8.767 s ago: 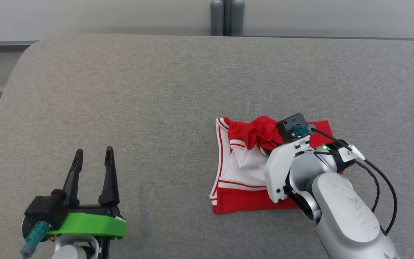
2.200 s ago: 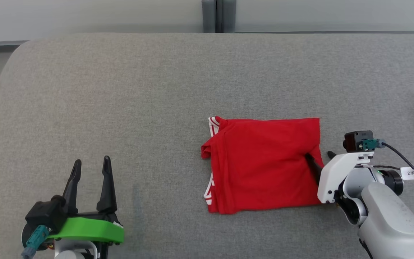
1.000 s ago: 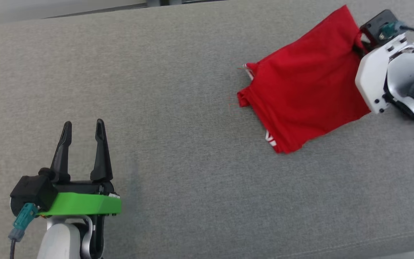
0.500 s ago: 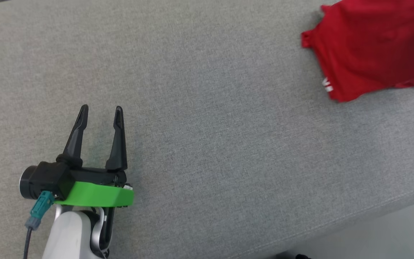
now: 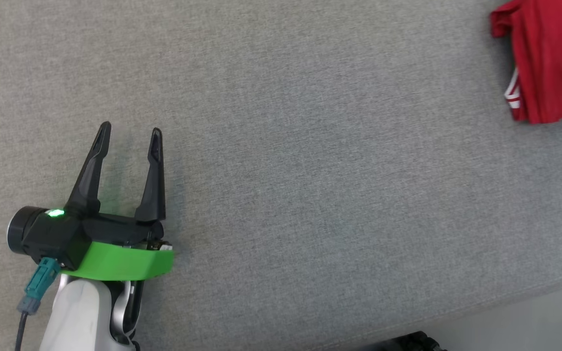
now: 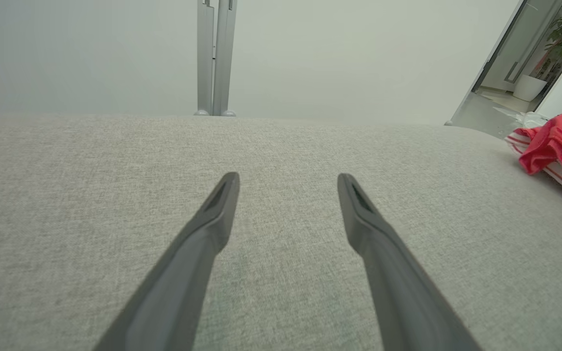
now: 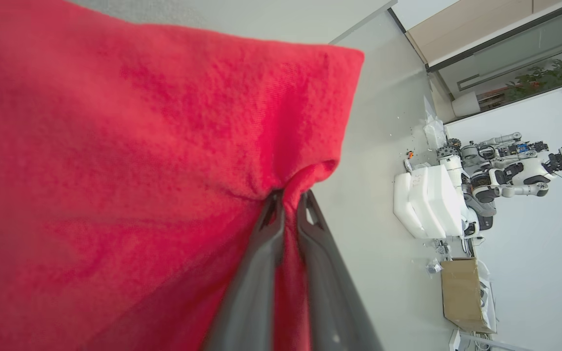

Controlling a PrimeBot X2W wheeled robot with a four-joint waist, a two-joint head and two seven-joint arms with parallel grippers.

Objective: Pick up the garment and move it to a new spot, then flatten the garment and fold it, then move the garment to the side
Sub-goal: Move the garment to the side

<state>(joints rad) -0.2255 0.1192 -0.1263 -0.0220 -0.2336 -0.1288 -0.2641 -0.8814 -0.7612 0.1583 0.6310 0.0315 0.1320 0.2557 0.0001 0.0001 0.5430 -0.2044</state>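
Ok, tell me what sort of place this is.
Probably a robotics lab in an office building: another robot is parked in the background, a cardboard box sits near it, and a potted plant stands farther off.

Left gripper [image 5: 130,129], at the lower left of the head view: two dark jaws spread wide, pointing up the view, nothing between them. A green collar [image 5: 120,263] joins it to the pale forearm [image 5: 78,317]; a green lamp glows on the black wrist housing [image 5: 49,234]. Right gripper [image 7: 291,197], wrist view: jaws pinched nearly together on a fold of the red garment [image 7: 115,146].
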